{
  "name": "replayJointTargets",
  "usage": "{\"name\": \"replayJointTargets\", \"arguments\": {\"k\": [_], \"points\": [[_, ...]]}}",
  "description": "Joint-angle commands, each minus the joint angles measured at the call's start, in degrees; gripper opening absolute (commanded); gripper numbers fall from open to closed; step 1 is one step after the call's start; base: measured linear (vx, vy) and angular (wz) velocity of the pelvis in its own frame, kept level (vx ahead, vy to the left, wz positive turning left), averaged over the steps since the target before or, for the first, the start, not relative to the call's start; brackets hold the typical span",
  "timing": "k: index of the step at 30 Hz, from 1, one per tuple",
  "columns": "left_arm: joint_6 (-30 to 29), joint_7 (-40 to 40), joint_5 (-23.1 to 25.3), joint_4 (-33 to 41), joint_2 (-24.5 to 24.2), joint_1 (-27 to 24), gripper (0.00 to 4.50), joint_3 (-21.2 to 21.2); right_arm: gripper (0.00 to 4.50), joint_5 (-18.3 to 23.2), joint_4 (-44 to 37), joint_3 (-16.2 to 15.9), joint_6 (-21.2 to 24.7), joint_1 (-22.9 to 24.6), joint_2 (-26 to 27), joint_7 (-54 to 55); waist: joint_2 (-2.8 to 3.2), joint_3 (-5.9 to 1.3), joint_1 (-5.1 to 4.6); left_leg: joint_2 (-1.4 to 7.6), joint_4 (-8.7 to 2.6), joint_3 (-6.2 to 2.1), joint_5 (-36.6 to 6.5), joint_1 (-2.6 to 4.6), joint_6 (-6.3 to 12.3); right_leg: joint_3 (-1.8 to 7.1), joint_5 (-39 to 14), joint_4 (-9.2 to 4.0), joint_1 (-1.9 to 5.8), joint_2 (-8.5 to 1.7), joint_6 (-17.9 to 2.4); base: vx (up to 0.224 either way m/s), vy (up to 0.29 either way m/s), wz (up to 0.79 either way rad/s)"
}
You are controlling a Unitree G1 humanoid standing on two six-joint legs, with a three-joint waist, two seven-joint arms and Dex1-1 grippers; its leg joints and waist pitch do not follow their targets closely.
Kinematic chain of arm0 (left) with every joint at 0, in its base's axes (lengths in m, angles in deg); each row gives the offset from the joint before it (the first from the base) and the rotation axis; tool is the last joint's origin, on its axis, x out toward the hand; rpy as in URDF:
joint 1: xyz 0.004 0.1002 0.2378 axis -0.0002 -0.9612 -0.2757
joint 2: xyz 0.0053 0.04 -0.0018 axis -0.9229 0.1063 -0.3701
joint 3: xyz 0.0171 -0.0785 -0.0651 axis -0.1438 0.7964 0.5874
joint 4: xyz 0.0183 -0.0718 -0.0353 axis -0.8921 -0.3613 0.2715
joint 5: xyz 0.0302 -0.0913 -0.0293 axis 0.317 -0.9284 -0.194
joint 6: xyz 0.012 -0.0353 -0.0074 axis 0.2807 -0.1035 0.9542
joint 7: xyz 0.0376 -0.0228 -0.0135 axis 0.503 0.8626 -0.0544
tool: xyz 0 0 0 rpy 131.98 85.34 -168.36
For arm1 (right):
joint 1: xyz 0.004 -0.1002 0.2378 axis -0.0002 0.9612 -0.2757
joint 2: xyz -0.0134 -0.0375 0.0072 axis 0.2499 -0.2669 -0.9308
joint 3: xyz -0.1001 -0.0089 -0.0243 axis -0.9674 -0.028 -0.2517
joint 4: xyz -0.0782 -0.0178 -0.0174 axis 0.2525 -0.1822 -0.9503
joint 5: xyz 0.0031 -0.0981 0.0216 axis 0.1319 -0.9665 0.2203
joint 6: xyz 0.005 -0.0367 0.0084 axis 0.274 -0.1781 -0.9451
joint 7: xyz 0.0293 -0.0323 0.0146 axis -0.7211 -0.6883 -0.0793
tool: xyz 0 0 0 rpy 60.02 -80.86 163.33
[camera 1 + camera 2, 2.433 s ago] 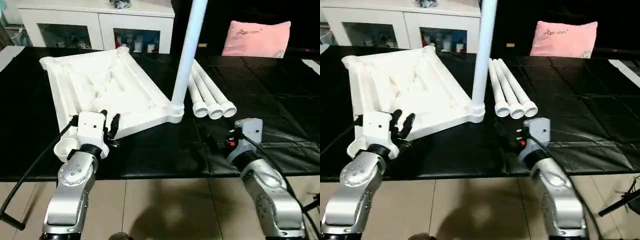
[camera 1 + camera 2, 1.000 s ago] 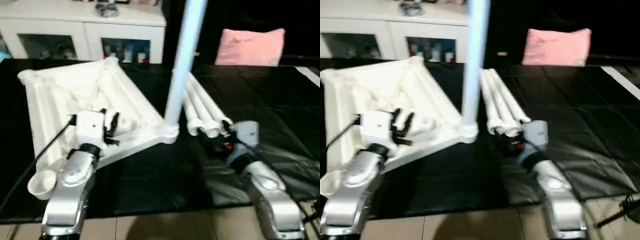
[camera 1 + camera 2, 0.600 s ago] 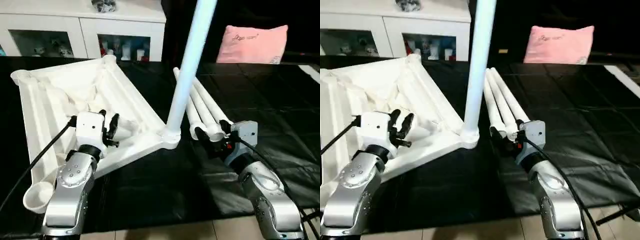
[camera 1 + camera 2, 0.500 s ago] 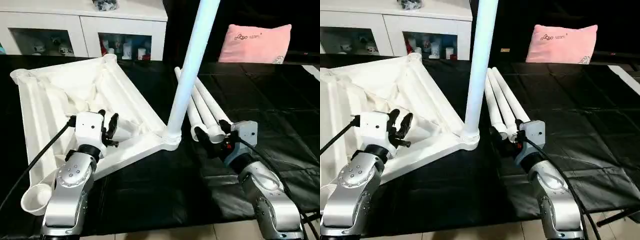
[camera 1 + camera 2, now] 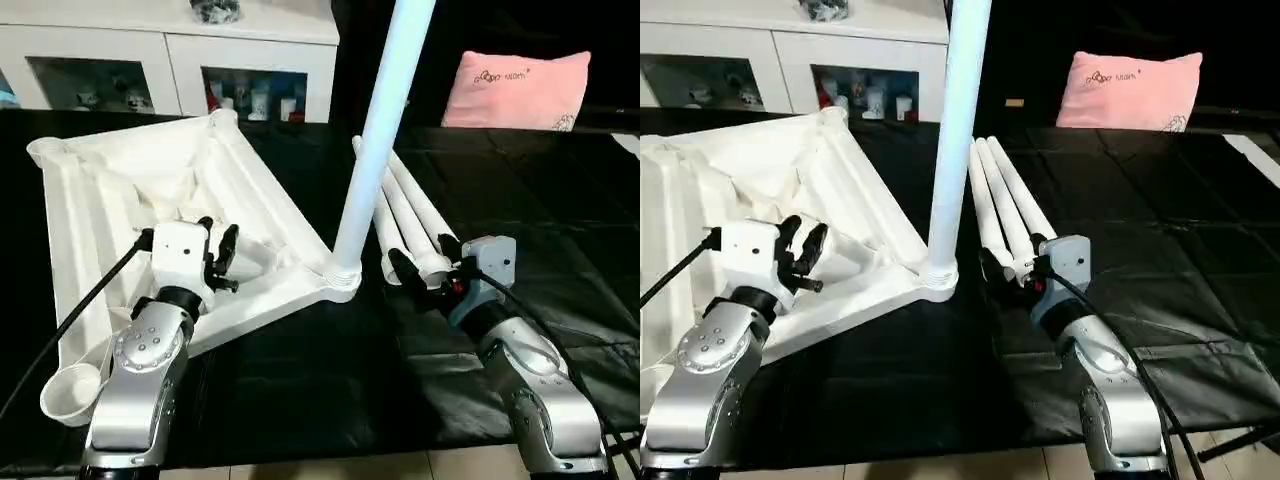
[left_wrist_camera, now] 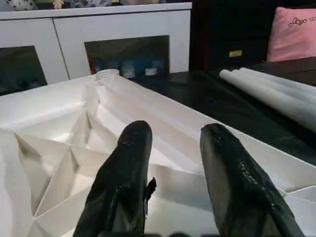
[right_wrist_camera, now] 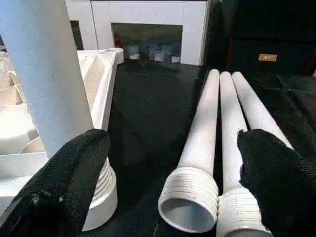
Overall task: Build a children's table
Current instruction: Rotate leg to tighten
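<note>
The white plastic rectangular tabletop (image 5: pixel 150 215) lies upside down on the black sheet-covered surface (image 5: pixel 560 190), its ribbed underside facing up and round sockets at its corners. In the corner socket nearest the middle of the scene, one long white tapered tube leg (image 5: pixel 372 150) stands upright, rising past the top of the head views. Just beside that socket, at about three o'clock from it, three more white hollow tube legs (image 5: pixel 1002 215) lie side by side, touching one another, their threaded open ends toward the robot.

The left gripper (image 5: pixel 214 250) hovers above the tabletop's ribs near its front edge, its two black fingers (image 6: pixel 126 168) partly apart with nothing between them. The right gripper (image 5: pixel 420 262) sits at the open ends of the lying legs, its fingers (image 7: pixel 74 173) spread wide, one by the standing leg's socket, the other by the outer tubes; it grips nothing.

At twelve o'clock, beyond the tabletop, stands a white glass-doored cabinet (image 5: pixel 180 50). At about one o'clock a pink pillow (image 5: pixel 520 90) rests at the far edge.
</note>
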Motion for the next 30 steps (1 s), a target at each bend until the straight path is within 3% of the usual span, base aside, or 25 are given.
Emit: {"name": "replayJointTargets", "arguments": {"k": [1, 4, 5, 6, 7, 8, 9, 10, 11, 12, 13, 14, 15, 16, 17, 18, 19, 20, 21, 22, 23, 25, 28, 29, 30], "points": [[0.5, -0.7, -0.6, -1.1, -0.3, 0.9, 1.82, -0.4, 4.50, -0.1, 0.9, 0.1, -0.2, 0.1, -0.3, -0.1, 0.68, -3.20, -0.02, 1.87, -3.58, -0.53, 10.6, 0.53, 14.72, 1.36, 0.6, -2.46, 3.38, -2.34, -13.2, 0.000, 0.000, 0.00], [0.4, -0.9, -0.7, -1.1, -0.5, 0.9, 1.82, -0.2, 4.50, -0.3, 1.2, -0.1, -0.2, -0.1, -0.2, 0.0, 0.83, -3.11, 0.37, 1.45, -3.53, -0.05, 8.7, -0.09, 13.92, 1.71, -1.7, -3.05, 4.04, -2.67, -13.4, 0.000, 0.000, 0.00], [0.3, -1.1, -0.9, -0.7, -0.6, 0.7, 1.82, 0.0, 4.50, -0.3, 0.9, -0.3, 0.0, -0.1, -0.2, -0.1, 0.06, -3.11, 0.33, 1.46, -3.50, 0.08, 8.4, -0.20, 13.65, 1.81, -2.2, -3.25, 4.22, -2.62, -13.3, 0.000, 0.000, 0.00], [-0.1, -2.3, -2.3, 0.1, -0.8, 0.0, 1.82, 0.4, 4.50, 0.1, 0.4, -0.8, 0.5, 0.0, -0.5, -1.0, 0.29, -3.12, 0.66, 1.38, -3.46, 0.07, 8.8, -0.43, 13.35, 1.83, -2.3, -3.10, 4.37, -2.70, -13.2, 0.000, 0.000, 0.00], [-0.3, -3.2, -2.6, 0.2, -1.2, -0.3, 1.82, 0.2, 4.50, 0.0, 0.3, -1.0, 0.3, 0.2, -0.7, -1.5, 1.13, -3.25, 0.63, 1.53, -3.34, -0.29, 12.2, -0.25, 13.57, 1.69, 0.9, -2.33, 3.62, -2.54, -12.8, 0.000, 0.000, 0.00], [-0.6, -4.3, -2.6, 0.1, -1.9, -0.7, 1.82, -0.3, 4.50, 0.0, 0.4, -1.3, -0.3, 0.4, -1.2, -2.4, 0.89, -3.28, 0.33, 1.73, -3.18, -0.61, 15.1, 0.00, 14.17, 1.62, 3.8, -1.84, 2.88, -2.35, -12.4, 0.000, 0.000, 0.00], [-0.5, -5.6, -2.7, -0.3, -2.6, -0.7, 1.82, -0.9, 4.50, -0.2, 0.7, -1.3, -0.9, 0.6, -1.6, -2.9, 1.24, -4.06, -0.08, 2.13, -2.26, -1.63, 23.8, 1.18, 15.56, 1.48, 11.9, -0.08, 1.23, -2.04, -11.4, 0.000, 0.000, 0.00], [-0.4, -6.4, -2.7, -0.5, -3.0, -0.8, 1.82, -1.3, 4.50, -0.2, 0.9, -1.3, -1.2, 0.7, -1.9, -3.3, 0.82, -4.14, -0.41, 2.72, -1.24, -2.44, 32.5, 1.45, 16.09, 2.13, 19.3, 1.16, -0.55, -2.56, -10.1, 0.000, 0.000, 0.00], [-0.1, -7.2, -3.1, -1.1, -3.2, -0.7, 1.82, -1.4, 4.50, -0.3, 1.4, -1.2, -1.7, 0.7, -2.0, -3.5, 1.25, -4.32, -0.09, 2.66, -0.56, -2.46, 36.8, 1.11, 15.08, 2.72, 23.6, 1.69, -0.98, -3.01, -9.6, 0.000, 0.000, 0.00], [0.2, -7.8, -3.3, -1.9, -3.5, -0.4, 1.82, -1.4, 4.50, -0.4, 2.0, -1.0, -1.9, 0.4, -2.2, -3.6, 0.56, -4.18, 0.05, 2.19, -0.32, -1.75, 38.0, -0.23, 11.84, 3.54, 28.2, 1.79, -0.62, -3.55, -9.0, 0.000, 0.000, 0.00], [-1.1, -9.7, -4.9, -2.7, -4.1, 0.9, 1.82, -1.2, 4.50, -0.2, 1.8, -0.6, -1.4, -0.3, -2.6, -3.6, 0.73, -4.06, 0.27, 2.10, -0.36, -1.45, 36.8, -0.99, 9.89, 3.81, 29.8, 1.88, -0.36, -3.59, -8.8, 0.000, 0.000, 0.00], [-1.8, -12.0, -6.6, -4.0, -4.8, 2.6, 2.01, -1.0, 4.50, 0.8, 1.5, 0.2, -0.7, -1.0, -2.9, -4.0, 0.24, -3.85, 0.54, 2.20, -0.90, -0.94, 30.6, -1.53, 6.65, 4.07, 29.5, 1.51, -0.25, -3.69, -8.6, 0.000, 0.000, 0.00], [-2.1, -12.9, -7.3, -4.4, -5.1, 3.3, 2.01, -0.9, 4.50, 1.2, 1.2, 0.6, -0.3, -1.2, -3.0, -4.1, 0.40, -3.70, 0.74, 2.45, -1.28, -0.84, 26.2, -1.68, 5.10, 4.11, 27.4, 1.40, -0.24, -3.85, -9.0, -0.074, -0.035, -0.02], [-2.8, -14.6, -7.8, -5.5, -5.9, 4.6, 2.01, -1.4, 4.50, 1.0, 1.5, 0.7, -0.6, -1.5, -3.9, -4.6, 0.67, -2.49, 0.75, 3.15, -3.00, -0.41, 9.0, -1.91, 1.53, 4.02, 13.6, -0.07, -0.36, -4.27, -10.6, -0.113, -0.039, -0.05], [-3.2, -15.6, -7.9, -6.1, -6.4, 5.4, 2.11, -1.7, 4.50, 0.7, 1.7, 0.8, -0.9, -1.6, -4.5, -5.0, 0.85, -2.15, 0.69, 3.53, -3.55, -0.49, 3.8, -1.86, 0.14, 3.94, 8.4, -0.45, -0.31, -4.43, -10.9, -0.198, -0.053, -0.04], [-3.9, -17.5, -7.4, -7.7, -7.4, 7.1, 2.17, -3.0, 4.50, 0.6, 2.2, 0.9, -1.2, -1.5, -5.8, -6.4, 0.25, -1.40, 0.50, 3.94, -4.30, -0.18, -5.9, -1.25, -1.98, 4.02, -3.1, -1.59, -0.83, -4.51, -10.7, -0.154, -0.033, -0.02], [-4.4, -18.8, -7.2, -8.7, -8.0, 8.2, 2.37, -3.9, 4.50, 0.6, 2.4, 0.9, -1.5, -1.5, -6.6, -7.3, 0.99, -0.89, 0.59, 3.87, -4.70, -0.19, -10.1, -0.98, -2.89, 4.12, -9.1, -2.02, -1.07, -4.60, -10.2, -0.136, -0.026, 0.04], [-5.2, -20.6, -7.0, -10.0, -8.7, 9.5, 2.37, -5.0, 4.50, 0.9, 2.6, 0.8, -1.4, -1.4, -7.5, -8.8, 1.21, -0.80, 0.70, 3.80, -4.71, 0.09, -15.2, 0.00, -4.34, 4.40, -17.6, -3.04, -1.76, -4.78, -8.6, -0.051, -0.011, 0.02], [-6.1, -22.1, -6.6, -11.0, -9.3, 10.5, 2.50, -6.0, 4.50, 1.1, 2.5, 0.6, -1.4, -1.2, -8.3, -10.1, 1.75, -0.63, 0.67, 3.72, -4.81, 0.12, -16.3, 0.16, -4.79, 4.52, -19.6, -3.34, -1.97, -4.81, -8.1, -0.107, -0.015, 0.03], [-6.6, -23.0, -6.5, -11.6, -9.7, 11.0, 2.55, -6.7, 4.50, 1.2, 2.4, 0.5, -1.4, -1.0, -8.9, -11.0, 1.01, -0.46, 0.58, 3.64, -5.22, 0.12, -16.4, -0.39, -4.83, 4.54, -23.3, -3.85, -1.62, -4.86, -6.1, -0.104, -0.002, -0.04], [-6.5, -24.3, -6.1, -12.7, -10.1, 11.4, 2.55, -7.5, 4.50, 1.1, 2.8, 0.2, -1.9, -0.9, -9.3, -11.8, 1.74, -0.57, 0.68, 3.58, -5.26, 0.05, -15.5, -0.56, -4.85, 4.53, -23.7, -3.73, -1.49, -5.02, -5.7, -0.143, -0.001, -0.07], [-7.5, -28.9, -5.8, -15.2, -11.7, 13.6, 2.55, -10.0, 4.50, 1.5, 1.9, -0.5, -0.6, -1.0, -10.5, -13.3, 1.24, -0.72, 0.69, 3.50, -5.15, 0.22, -13.1, -0.65, -4.11, 4.71, -25.4, -4.12, -1.69, -5.08, -4.7, -0.075, 0.000, -0.05], [-8.9, -31.8, -6.4, -18.7, -12.4, 16.6, 2.55, -11.1, 4.50, 4.1, 1.3, -0.2, 1.1, -1.1, -10.5, -15.3, 2.31, -1.29, 0.75, 3.63, -5.05, 0.35, -9.4, -1.16, -3.07, 4.55, -16.8, -3.28, -1.61, -4.80, -7.6, 0.000, 0.000, 0.00], [-8.9, -31.9, -5.3, -20.9, -13.0, 18.2, 2.55, -11.9, 4.50, 3.0, 2.1, -0.8, 0.1, -1.3, -11.3, -15.7, 2.19, -1.44, 0.74, 3.59, -4.98, 0.37, -9.5, -1.41, -3.14, 4.43, -15.9, -3.07, -1.54, -4.73, -8.1, 0.000, 0.000, 0.00], [-9.3, -31.9, -4.9, -22.5, -13.3, 19.3, 2.55, -12.3, 4.50, 2.4, 2.5, -1.2, -0.2, -1.3, -11.8, -16.0, 0.91, -1.90, 0.64, 3.55, -4.70, 0.62, -6.8, -1.71, -2.76, 4.46, -11.7, -2.71, -1.41, -4.41, -8.5, 0.000, 0.000, 0.00]]}}
